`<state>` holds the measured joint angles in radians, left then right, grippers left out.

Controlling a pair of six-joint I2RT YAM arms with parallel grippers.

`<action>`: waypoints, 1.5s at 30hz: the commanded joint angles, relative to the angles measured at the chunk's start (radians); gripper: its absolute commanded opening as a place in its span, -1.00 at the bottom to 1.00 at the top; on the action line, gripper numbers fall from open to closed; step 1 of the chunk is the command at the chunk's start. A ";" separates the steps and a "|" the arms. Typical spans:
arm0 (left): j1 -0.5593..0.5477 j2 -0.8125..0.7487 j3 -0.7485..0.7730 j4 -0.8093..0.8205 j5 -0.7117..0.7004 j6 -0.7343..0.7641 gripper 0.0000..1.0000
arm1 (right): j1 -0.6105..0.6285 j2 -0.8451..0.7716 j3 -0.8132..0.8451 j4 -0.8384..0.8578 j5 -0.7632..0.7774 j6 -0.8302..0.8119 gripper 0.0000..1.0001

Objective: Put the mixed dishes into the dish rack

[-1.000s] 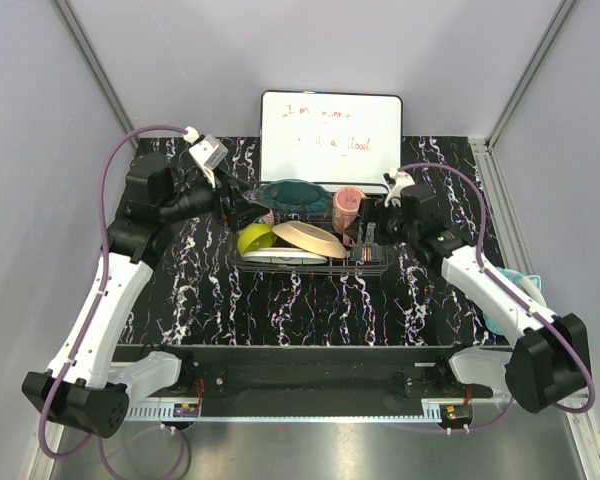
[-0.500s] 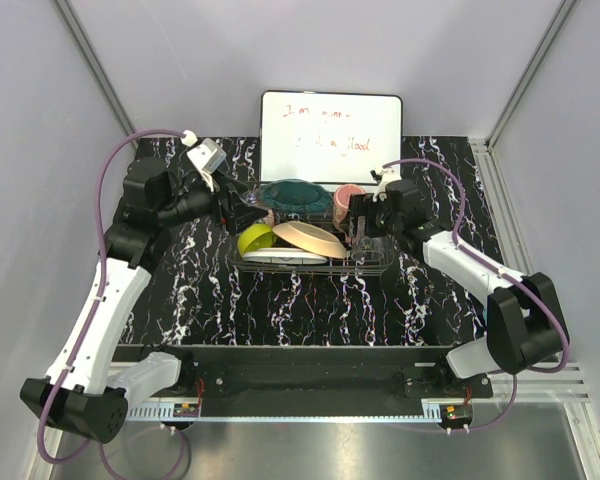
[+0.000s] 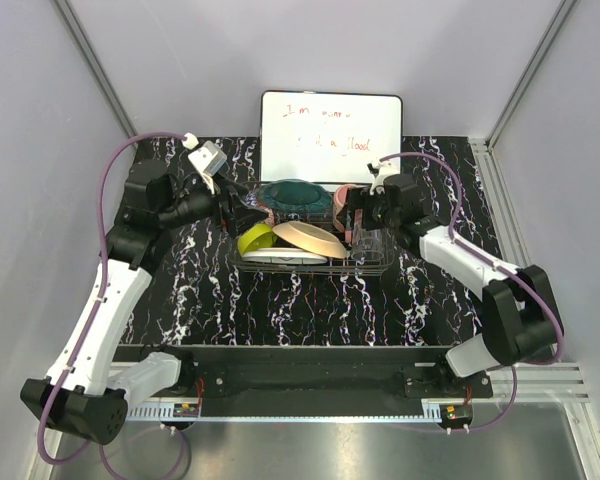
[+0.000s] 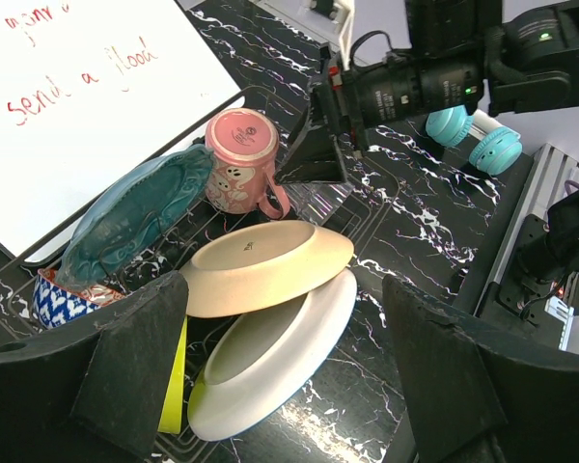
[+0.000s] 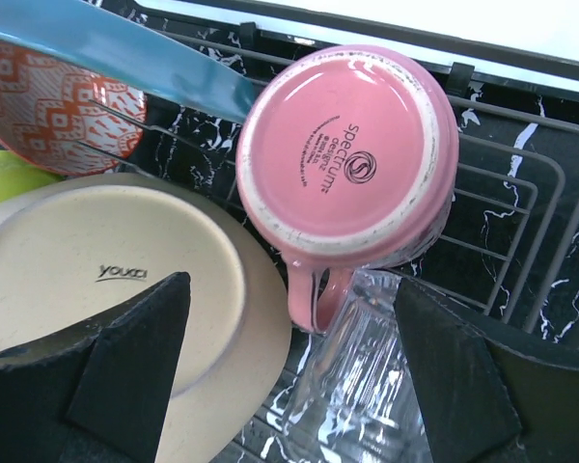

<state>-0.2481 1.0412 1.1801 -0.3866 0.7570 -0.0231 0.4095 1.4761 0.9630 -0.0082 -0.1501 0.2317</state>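
Left gripper (image 3: 248,213) and right gripper (image 3: 353,215) gape wide, empty, at opposite ends of the dish rack (image 3: 376,263). Upturned pink mug (image 5: 352,154) in the rack under my right, clear glass (image 5: 352,386) and peach plate (image 5: 116,280) crowding it; whiteboard (image 3: 330,125) behind.

Pink mug (image 5: 347,145) glossy ceramic; peach plate (image 5: 125,280) matt; dish rack (image 3: 320,266) dark wire.

1. We find the mug (image 5: 352,154) inverted at the dish rack's (image 3: 380,262) right rear.
2. Glass (image 5: 352,376) lying at its right front.
3. Two plates (image 4: 265,265) stacked at its middle.
4. Whiteboard (image 3: 330,122) stands behind it.
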 commanded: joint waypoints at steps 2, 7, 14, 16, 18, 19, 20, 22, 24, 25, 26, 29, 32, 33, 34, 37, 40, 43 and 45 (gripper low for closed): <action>0.006 -0.029 -0.002 0.057 0.001 0.012 0.68 | -0.023 0.065 0.045 0.088 0.006 -0.022 0.88; 0.006 -0.030 0.000 0.052 -0.001 0.017 0.68 | -0.037 0.079 0.036 0.094 -0.003 -0.019 0.87; 0.006 -0.032 0.000 0.055 -0.007 0.017 0.68 | -0.035 0.029 0.002 0.082 -0.028 0.006 0.82; 0.006 -0.030 0.001 0.055 -0.008 0.017 0.68 | -0.037 0.003 -0.015 0.076 -0.038 0.021 0.79; 0.006 -0.030 0.006 0.057 -0.012 0.017 0.68 | -0.034 -0.010 -0.024 0.060 -0.046 0.032 0.78; 0.004 -0.030 0.010 0.060 -0.012 0.017 0.69 | -0.034 -0.028 -0.033 0.048 -0.058 0.038 0.75; 0.006 -0.030 0.015 0.060 -0.013 0.017 0.69 | -0.035 -0.033 -0.038 0.034 -0.062 0.043 0.75; 0.006 -0.029 0.018 0.060 -0.013 0.017 0.69 | -0.034 -0.056 -0.049 0.017 -0.069 0.047 0.73; 0.006 -0.029 0.018 0.064 -0.015 0.017 0.69 | -0.034 -0.072 -0.061 -0.018 -0.077 0.055 0.71; 0.006 -0.030 0.019 0.064 -0.013 0.017 0.69 | -0.035 -0.077 -0.067 -0.021 -0.081 0.054 0.71; 0.004 -0.030 0.018 0.068 -0.013 0.017 0.69 | -0.035 -0.085 -0.072 -0.029 -0.083 0.057 0.71; 0.006 -0.032 0.013 0.071 -0.013 0.017 0.69 | -0.035 -0.089 -0.076 -0.029 -0.066 0.049 0.71; 0.004 -0.036 0.009 0.074 -0.012 0.017 0.69 | -0.035 -0.076 -0.041 -0.029 -0.023 0.018 0.78; 0.006 -0.038 0.006 0.075 -0.012 0.017 0.69 | -0.034 -0.066 -0.018 -0.029 -0.014 0.011 0.79; 0.006 -0.043 0.004 0.075 -0.012 0.017 0.69 | -0.034 -0.059 -0.007 -0.027 -0.006 -0.003 0.81; 0.006 -0.043 0.003 0.065 -0.015 0.017 0.69 | -0.034 -0.027 0.031 -0.027 0.004 -0.018 0.81; 0.006 -0.044 0.000 0.060 -0.016 0.041 0.69 | -0.035 -0.017 0.052 -0.018 0.010 -0.035 0.82; 0.006 -0.047 -0.005 0.061 -0.018 0.041 0.69 | -0.037 0.012 0.063 -0.010 0.026 -0.054 0.84; 0.006 -0.049 -0.007 0.063 -0.018 0.041 0.69 | -0.038 0.044 0.066 -0.004 0.035 -0.051 0.85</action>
<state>-0.2481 1.0145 1.1763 -0.3782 0.7490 -0.0044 0.3767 1.4727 0.9867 -0.0483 -0.1505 0.2131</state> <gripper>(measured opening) 0.848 0.919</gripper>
